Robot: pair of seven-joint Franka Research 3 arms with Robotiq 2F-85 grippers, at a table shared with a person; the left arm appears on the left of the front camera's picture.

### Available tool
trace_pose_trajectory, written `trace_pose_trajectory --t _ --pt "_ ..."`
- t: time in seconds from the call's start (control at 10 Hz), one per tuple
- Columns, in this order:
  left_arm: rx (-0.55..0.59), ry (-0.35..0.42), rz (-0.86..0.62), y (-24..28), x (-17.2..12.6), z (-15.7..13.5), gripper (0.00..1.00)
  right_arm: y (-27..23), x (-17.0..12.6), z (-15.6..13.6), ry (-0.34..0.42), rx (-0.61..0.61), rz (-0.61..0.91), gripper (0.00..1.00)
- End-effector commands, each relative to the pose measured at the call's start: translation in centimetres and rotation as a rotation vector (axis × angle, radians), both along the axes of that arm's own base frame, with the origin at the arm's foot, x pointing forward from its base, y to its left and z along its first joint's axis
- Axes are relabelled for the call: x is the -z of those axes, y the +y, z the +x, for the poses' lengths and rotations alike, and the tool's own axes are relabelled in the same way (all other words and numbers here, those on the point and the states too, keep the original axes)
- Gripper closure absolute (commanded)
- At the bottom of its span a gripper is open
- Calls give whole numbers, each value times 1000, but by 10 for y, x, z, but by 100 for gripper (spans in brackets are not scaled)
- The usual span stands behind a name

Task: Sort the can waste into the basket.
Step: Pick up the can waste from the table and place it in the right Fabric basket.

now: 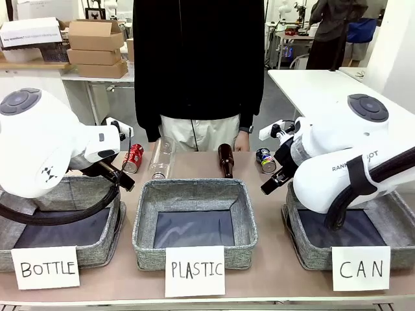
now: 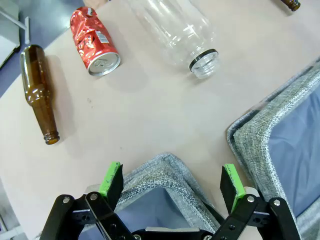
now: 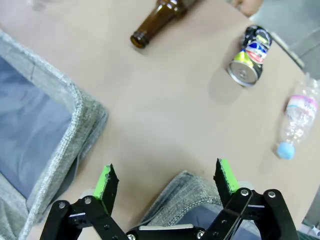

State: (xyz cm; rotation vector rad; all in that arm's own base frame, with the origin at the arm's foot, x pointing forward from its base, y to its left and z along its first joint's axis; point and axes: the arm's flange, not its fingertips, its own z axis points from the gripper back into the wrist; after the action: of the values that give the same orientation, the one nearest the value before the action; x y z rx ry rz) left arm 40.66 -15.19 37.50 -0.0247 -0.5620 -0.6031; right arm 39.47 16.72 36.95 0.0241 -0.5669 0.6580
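The red can (image 1: pixel 133 157) lies on its side at the table's far left; in the left wrist view the red can (image 2: pixel 95 41) is well beyond my open left gripper (image 2: pixel 171 179). The dark blue can (image 1: pixel 264 160) lies at the far right, and the blue can (image 3: pixel 248 55) is ahead and to the right of my open right gripper (image 3: pixel 166 177). Both grippers hold nothing. The right gripper (image 1: pixel 272 181) hovers over the far-left corner of the CAN basket (image 1: pixel 311 258), whose rim (image 3: pixel 185 192) shows between its fingers. The left gripper (image 1: pixel 120 176) is over a corner of the BOTTLE basket.
The PLASTIC basket (image 1: pixel 144 223) stands in the middle and the BOTTLE basket (image 1: pixel 65 188) on the left. A clear plastic bottle (image 1: pixel 162 157), a brown bottle (image 1: pixel 225 160), a second brown bottle (image 2: pixel 39 92) and a small blue-capped plastic bottle (image 3: pixel 297 120) lie at the far side. A person (image 1: pixel 198 65) stands behind the table.
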Motion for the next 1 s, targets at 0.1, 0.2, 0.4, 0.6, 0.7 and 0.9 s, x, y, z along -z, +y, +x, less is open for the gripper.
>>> trace_pose_trajectory --t 0.1,0.2,0.4,0.6,0.7,0.9 --pt "1 0 0 0 0 0 0 0 0 0 0 0 1 0" --pt "1 0 0 0 0 0 0 0 0 0 0 0 1 0" --pt "1 0 0 0 0 0 0 0 0 0 0 0 0 0" --pt "-64 -133 -80 -3 -56 -11 0 5 -75 -9 -114 117 -49 0" --pt "-79 -287 -151 1 -108 -35 0 -2 -118 -26 -183 116 5 0" --pt "-64 -396 -187 13 -161 -96 0 -24 -167 -72 -98 97 40 0"
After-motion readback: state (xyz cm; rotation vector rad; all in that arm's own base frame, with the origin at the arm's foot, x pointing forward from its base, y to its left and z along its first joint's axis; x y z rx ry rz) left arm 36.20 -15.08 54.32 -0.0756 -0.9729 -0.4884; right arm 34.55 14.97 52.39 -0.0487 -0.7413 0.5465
